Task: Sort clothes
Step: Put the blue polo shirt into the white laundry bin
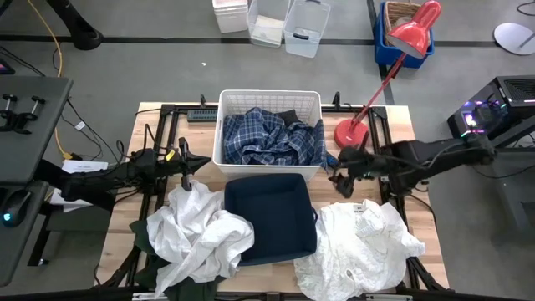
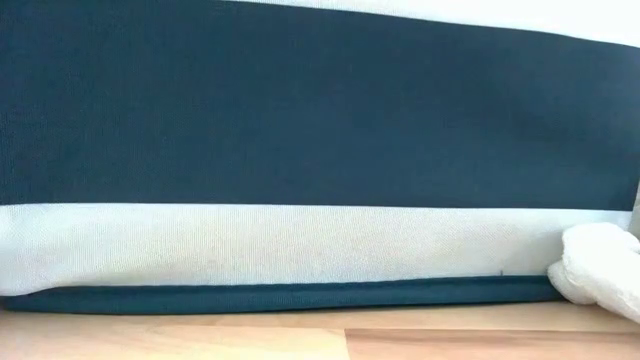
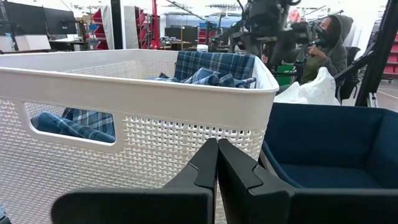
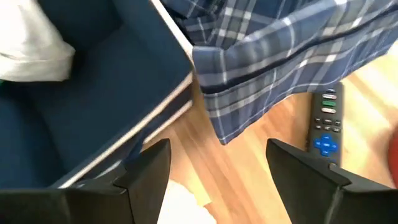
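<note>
A blue-and-white plaid shirt (image 1: 272,138) fills the white slatted basket (image 1: 224,125). One corner (image 4: 249,93) hangs over the basket's right wall. A dark garment (image 1: 289,116) lies at the basket's far side. One large white garment (image 1: 201,234) lies heaped at the near left, on top of a dark green one (image 1: 144,244). Another white garment (image 1: 359,247) lies at the near right. My left gripper (image 1: 185,171) (image 3: 217,165) is shut on nothing, beside the basket's left near corner. My right gripper (image 1: 338,180) (image 4: 217,171) is open and empty beside the basket's right near corner.
A navy bin (image 1: 272,219) stands in front of the basket, between the two white heaps; its wall (image 2: 320,110) fills the low view. A remote control (image 4: 326,121) lies on the table right of the basket. A red desk lamp (image 1: 393,67) stands at the far right.
</note>
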